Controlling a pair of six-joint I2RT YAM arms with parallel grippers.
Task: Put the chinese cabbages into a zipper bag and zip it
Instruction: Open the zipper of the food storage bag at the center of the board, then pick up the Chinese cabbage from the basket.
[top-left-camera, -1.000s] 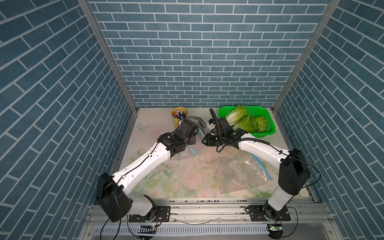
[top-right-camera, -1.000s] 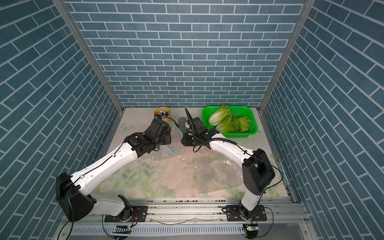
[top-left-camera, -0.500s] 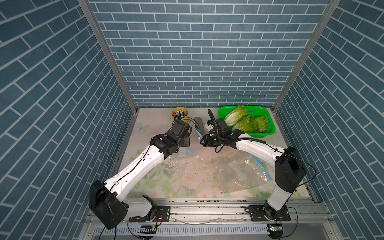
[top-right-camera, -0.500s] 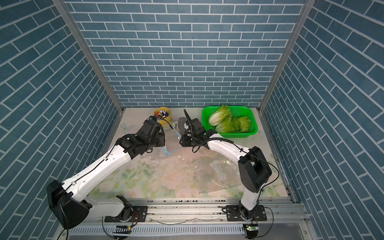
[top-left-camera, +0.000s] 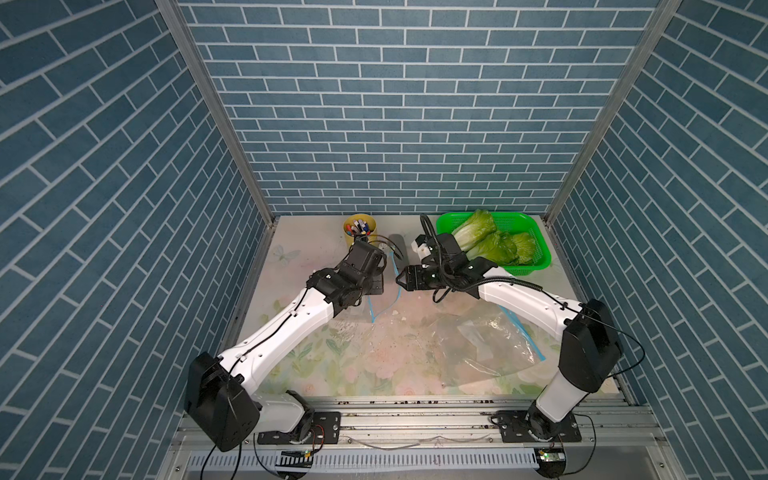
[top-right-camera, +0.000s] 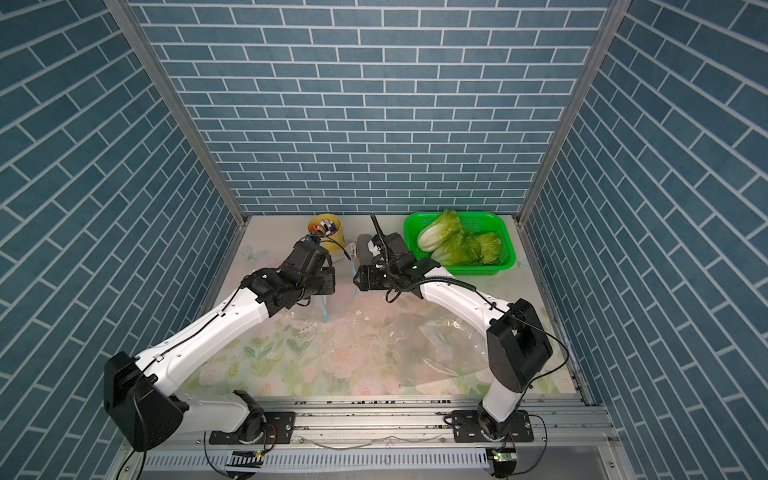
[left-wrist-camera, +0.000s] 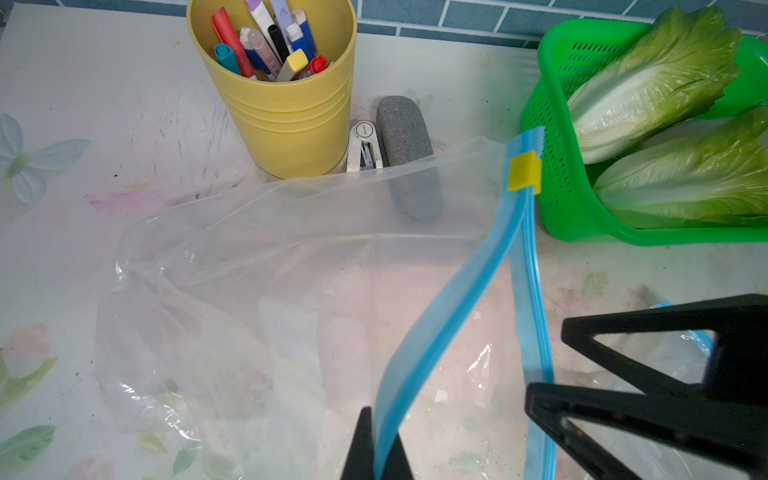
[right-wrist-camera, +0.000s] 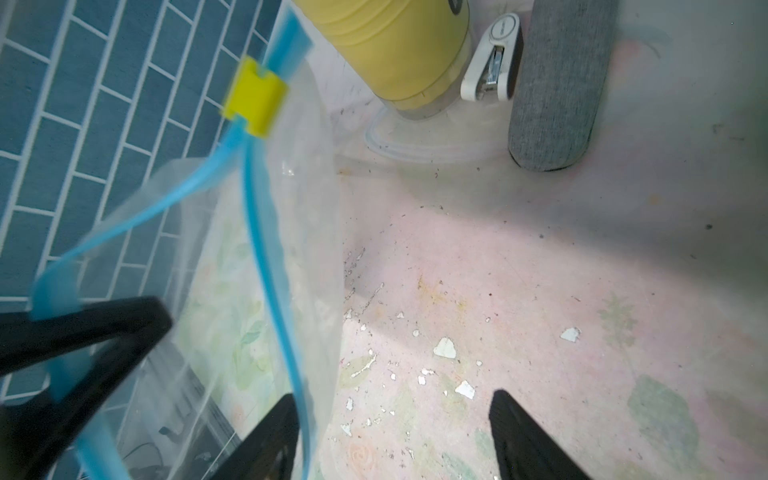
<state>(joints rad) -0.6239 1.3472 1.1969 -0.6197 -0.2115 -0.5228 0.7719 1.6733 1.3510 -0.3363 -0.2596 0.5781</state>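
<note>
Two bags lie before us, and we take them from the near edge outward. Closest to the arm bases, a spare bag (top-left-camera: 490, 349) lies flat and crumpled on the table (top-left-camera: 316, 365), partly beneath the right arm. Further in, our left gripper (left-wrist-camera: 376, 440) is pinched tight on one blue lip (left-wrist-camera: 449, 299) of the zipper bag (left-wrist-camera: 291, 270). It holds that edge up while the clear film sags onto the table. Our right gripper (right-wrist-camera: 395, 399) faces it with jaws spread wide and nothing clamped. The other blue lip runs along the inside of one finger (right-wrist-camera: 266, 440) without being squeezed. We judge the film to be feather-light, limp and slick, so the mouth will collapse unless both lips are held. The stiffer zip strip is the place to pinch. The yellow slider (left-wrist-camera: 524, 171), at the end of the mouth away from our left gripper, is the part to push when closing. Beyond the bag, all three chinese cabbages (left-wrist-camera: 648, 83) lie in the green basket (left-wrist-camera: 557, 124) at the far right, none bagged yet. We expect them to be light but bulky, glossy and perhaps slippery. They look firm at the white base and soft at the crinkly leaves, so we would grip across the pale stalk end. Farthest back stand a yellow pen cup (left-wrist-camera: 286, 120) and a grey case (left-wrist-camera: 405, 137).
</note>
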